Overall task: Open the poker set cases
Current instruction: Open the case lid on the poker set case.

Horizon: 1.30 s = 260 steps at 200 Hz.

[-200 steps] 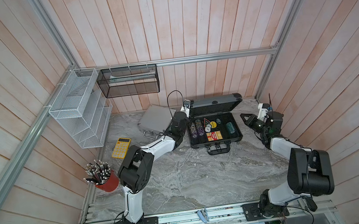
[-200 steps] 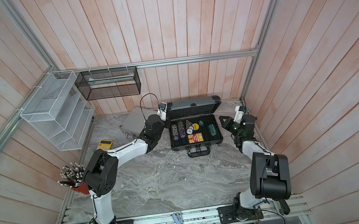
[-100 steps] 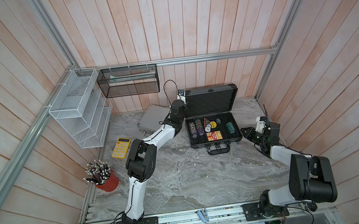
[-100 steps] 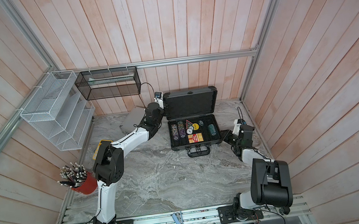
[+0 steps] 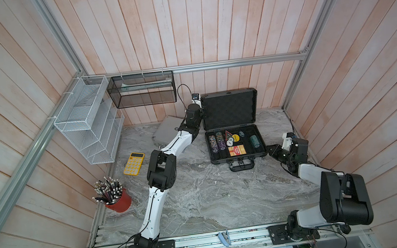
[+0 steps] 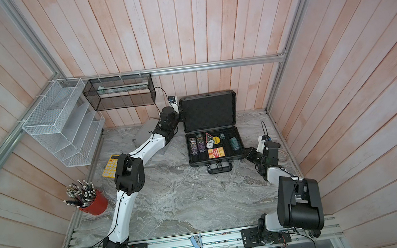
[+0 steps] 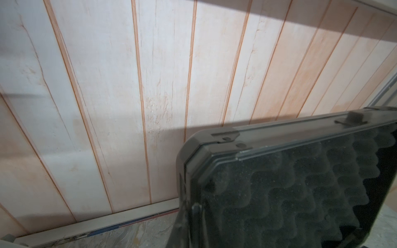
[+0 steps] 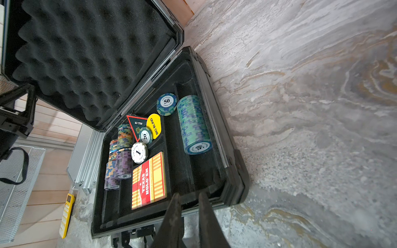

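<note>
**A:** Where are your two cases?

**B:** The dark-grey case (image 5: 237,159) sits far-centre on the counter (image 5: 213,199), handle (image 5: 241,166) toward the near side. The silver case (image 5: 165,131) lies just left of it by the far wall, partly hidden behind your left arm.

**A:** Why is the left hand up there?

**B:** Your left hand (image 5: 201,105) is at the left edge of the lid (image 5: 230,109), near its top corner. My read: it props the lid so it can't fall shut. The hand is clenched. Your left wrist view shows its fingers, but I can't tell whether it pinches the lid edge or only bears on it.

**A:** And the right?

**B:** Your right hand (image 8: 189,194) is low at the near-right corner of the base. Its fingers are nearly together with nothing between them, and the tips are at the rim; contact isn't clear. It's likely bracing the base so it doesn't slide.

**A:** How do the cases look?

**B:** On the dark one the lid stands upright, roughly square to the base, lined with black egg-crate foam. The base has black foam slots with chip rows (image 8: 194,124) on the left and right. Loose chips and a red-yellow card box (image 8: 148,180) sit in the middle. The silver one is ribbed aluminium, lid shut. I'd call you half done; that one's next.
</note>
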{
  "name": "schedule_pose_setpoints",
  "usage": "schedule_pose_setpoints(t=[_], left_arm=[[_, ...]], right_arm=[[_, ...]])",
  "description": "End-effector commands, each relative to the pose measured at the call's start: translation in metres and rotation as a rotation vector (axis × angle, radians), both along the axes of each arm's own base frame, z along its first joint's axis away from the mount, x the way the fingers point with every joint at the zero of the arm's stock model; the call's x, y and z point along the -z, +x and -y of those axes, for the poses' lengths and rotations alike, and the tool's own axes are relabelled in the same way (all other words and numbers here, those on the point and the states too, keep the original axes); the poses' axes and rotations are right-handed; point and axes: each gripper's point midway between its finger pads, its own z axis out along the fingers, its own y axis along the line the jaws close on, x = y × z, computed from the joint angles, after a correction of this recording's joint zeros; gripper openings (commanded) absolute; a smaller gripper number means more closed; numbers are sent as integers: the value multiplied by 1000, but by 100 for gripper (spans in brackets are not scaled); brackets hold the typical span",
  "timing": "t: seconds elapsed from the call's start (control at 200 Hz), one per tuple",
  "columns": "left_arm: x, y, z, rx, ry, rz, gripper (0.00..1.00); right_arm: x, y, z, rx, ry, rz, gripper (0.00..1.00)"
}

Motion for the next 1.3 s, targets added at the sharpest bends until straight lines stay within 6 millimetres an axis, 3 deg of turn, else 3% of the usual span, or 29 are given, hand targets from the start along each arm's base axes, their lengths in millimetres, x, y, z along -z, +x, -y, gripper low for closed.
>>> schedule_pose_setpoints(t=[0.0,0.41,0.985,1.18,1.295], left_arm=[[126,-36,47,204,52,-353,0],[149,-32,53,225,-20,-498,0],[180,-47,55,277,-136,-659,0],[169,-46,54,272,-135,-632,9],[159,-44,52,264,-135,-611,25]], right_arm=[[3,-5,0,4,-19,-2,18],[11,-6,0,10,-8,-18,18],[21,-6,-1,6,6,-30,18],[23,-5,-2,6,9,-34,18],[24,-4,-2,6,12,-35,18]])
